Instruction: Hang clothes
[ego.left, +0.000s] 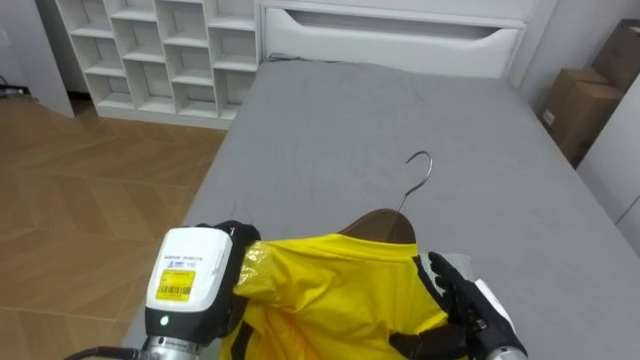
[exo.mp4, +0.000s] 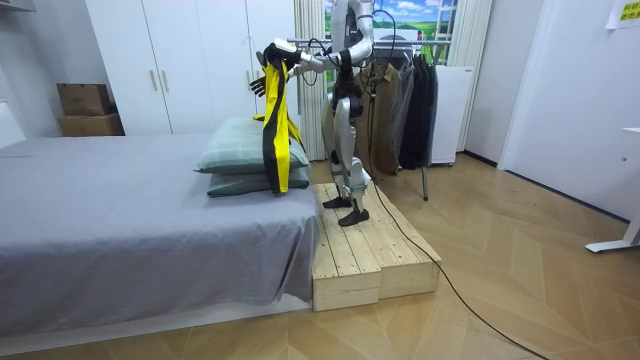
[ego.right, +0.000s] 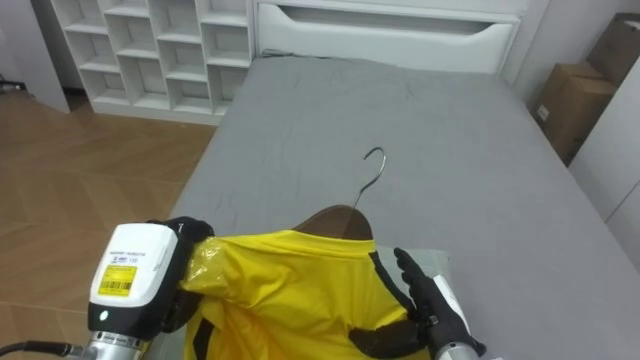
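Observation:
A yellow garment with black trim hangs on a brown wooden hanger, whose metal hook points away from me over the grey bed. My left hand is curled on the garment's left shoulder. At the right shoulder my right hand lies against the cloth with fingers straight. In the room view I stand on a wooden platform at the bed's foot, arms raised, and the garment dangles over the bed's end.
Two pillows lie stacked on the bed below the garment. A rack of dark clothes stands behind me. A white cubby shelf is left of the bed, cardboard boxes right, a white headboard beyond.

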